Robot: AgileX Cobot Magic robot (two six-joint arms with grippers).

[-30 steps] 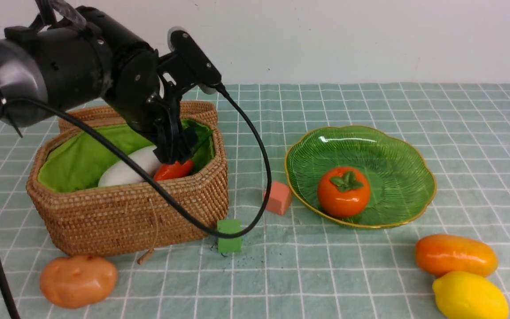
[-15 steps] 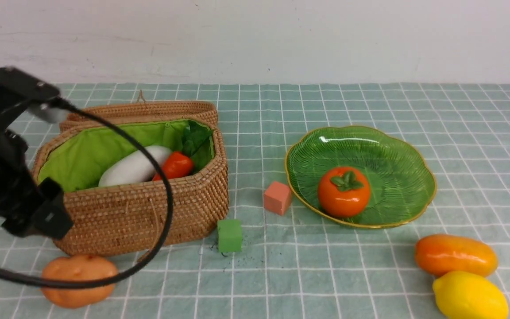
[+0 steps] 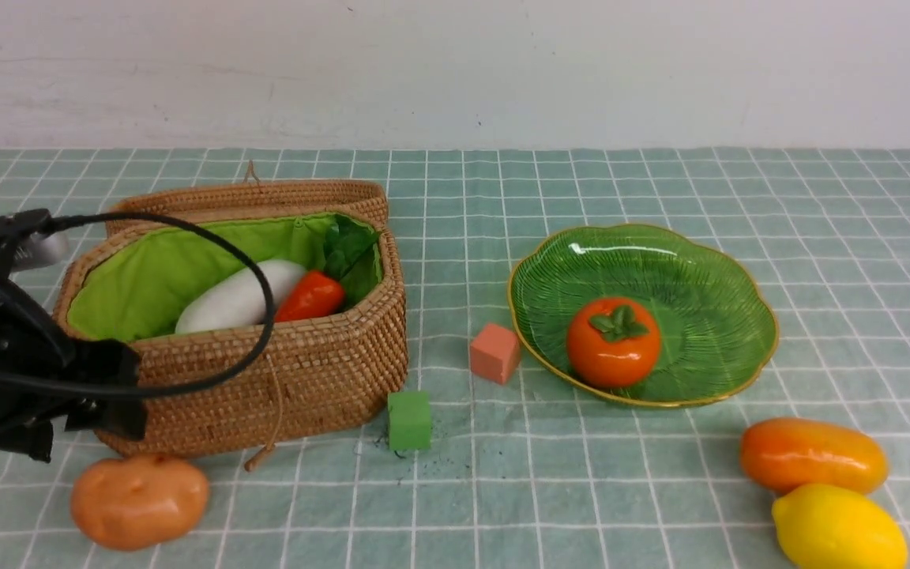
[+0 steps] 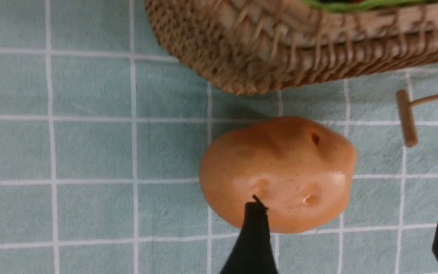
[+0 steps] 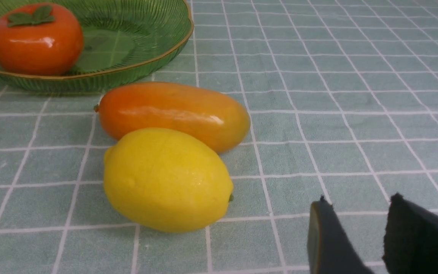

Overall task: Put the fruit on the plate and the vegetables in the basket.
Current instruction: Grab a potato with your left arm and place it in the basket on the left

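A tan potato [image 4: 280,175] lies on the bench [image 3: 550,490] just in front of a wicker basket [image 3: 265,379], close to its wall but not touching it. The left tool [image 4: 352,213] hovers above with its fingers wide apart and nothing between them. One finger sits over the potato's top rather than beside it. Closing from here would likely press on the smooth, rounded skin and send the potato rolling against the basket or out of reach. The arm's black cable [image 3: 268,308] loops across the basket's front and might snag the rim.

Inside the basket lie a white vegetable [image 3: 226,304] and a carrot [image 3: 311,296]. A persimmon [image 3: 613,341] sits on the green plate [image 3: 700,261]. A mango [image 5: 173,114] and a lemon [image 5: 165,179] lie touching each other near the plate. The right tool [image 5: 359,198] is beside them, slightly apart and empty. Lifting one fruit may nudge the other.

A pale green checked cloth [image 3: 818,197] covers the bench, and a plain white wall [image 3: 581,71] stands behind.
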